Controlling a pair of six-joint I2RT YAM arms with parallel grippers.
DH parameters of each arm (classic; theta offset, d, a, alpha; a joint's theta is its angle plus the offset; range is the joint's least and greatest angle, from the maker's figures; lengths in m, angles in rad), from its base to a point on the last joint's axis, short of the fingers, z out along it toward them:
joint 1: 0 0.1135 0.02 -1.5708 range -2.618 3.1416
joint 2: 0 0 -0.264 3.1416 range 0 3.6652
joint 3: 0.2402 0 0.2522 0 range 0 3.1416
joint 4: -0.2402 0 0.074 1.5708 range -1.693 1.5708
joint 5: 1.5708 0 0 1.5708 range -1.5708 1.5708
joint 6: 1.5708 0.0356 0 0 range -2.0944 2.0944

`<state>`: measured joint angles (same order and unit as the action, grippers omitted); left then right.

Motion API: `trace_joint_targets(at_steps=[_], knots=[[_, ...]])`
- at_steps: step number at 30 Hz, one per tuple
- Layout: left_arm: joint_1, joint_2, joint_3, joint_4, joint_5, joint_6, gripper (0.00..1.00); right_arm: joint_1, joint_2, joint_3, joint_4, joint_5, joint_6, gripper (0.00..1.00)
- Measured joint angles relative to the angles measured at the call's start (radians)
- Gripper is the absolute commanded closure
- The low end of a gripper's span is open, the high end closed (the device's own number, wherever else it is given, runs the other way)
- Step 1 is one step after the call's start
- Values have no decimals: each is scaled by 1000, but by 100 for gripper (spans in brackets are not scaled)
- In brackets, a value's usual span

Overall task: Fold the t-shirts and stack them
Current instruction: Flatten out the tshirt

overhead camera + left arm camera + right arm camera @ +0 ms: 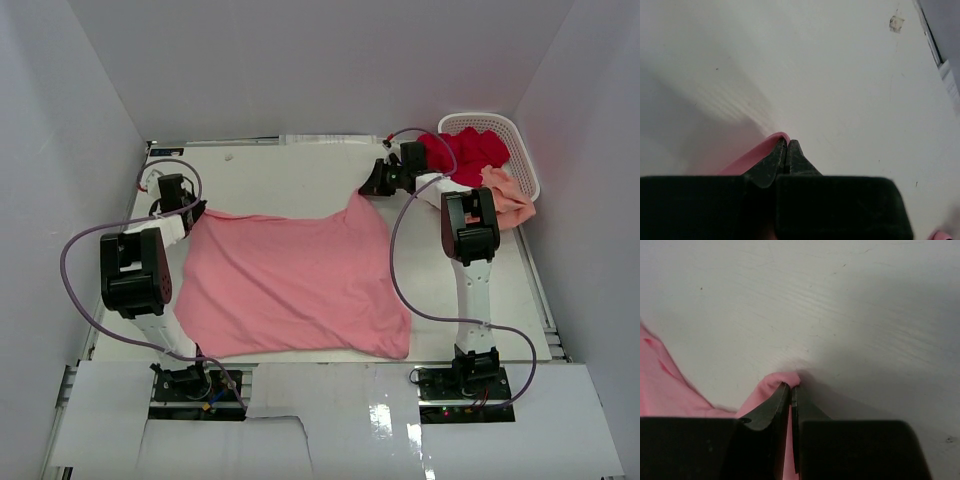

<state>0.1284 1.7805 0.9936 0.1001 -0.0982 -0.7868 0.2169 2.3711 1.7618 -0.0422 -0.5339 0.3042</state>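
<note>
Gripping the pink shirt point(300, 285) by its two far corners; pinched shut on the far left corner with the left claw point(197, 212), and shut likewise on the far right corner with the right claw point(368, 188); shown close up from each wrist as a small hump of pink cloth nipped between closed tips, just above the bare white table point(290, 165). Spread over the middle of the table, near hem towards the arm bases; far edge running fairly level from the left grip, then rising to a peak at the right one; not flat yet, with soft creases towards the near right corner. Lying well apart at the far right: the red shirt point(465, 152), bunched inside the white basket point(522, 150); the peach shirt point(510, 200), heaped against the basket's near side.

Judged as the laying-out step, ahead of the first fold; most of the task to come, with nothing folded and no stack begun. Calls next for drawing both corners away from the bases and apart together, to take out the slack; then lowering them to the table before letting go. Needs an even pull on both sides, or else a skewed shirt and a crooked fold later.
</note>
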Motion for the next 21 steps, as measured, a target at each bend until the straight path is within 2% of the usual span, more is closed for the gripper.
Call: trace_joint_targets(at_steps=[5,10,15,21], knots=[[-3,15,73,10,-38,10,100,-34,6,-32,121,-37,42,92],[-2,14,103,13,-72,17,100,-50,-27,-46,169,-32,50,92],[9,9,103,-1,-100,15,100,-48,-90,-140,258,-15,69,92],[37,-6,103,-42,-124,0,100,-47,-102,-164,270,16,90,92]])
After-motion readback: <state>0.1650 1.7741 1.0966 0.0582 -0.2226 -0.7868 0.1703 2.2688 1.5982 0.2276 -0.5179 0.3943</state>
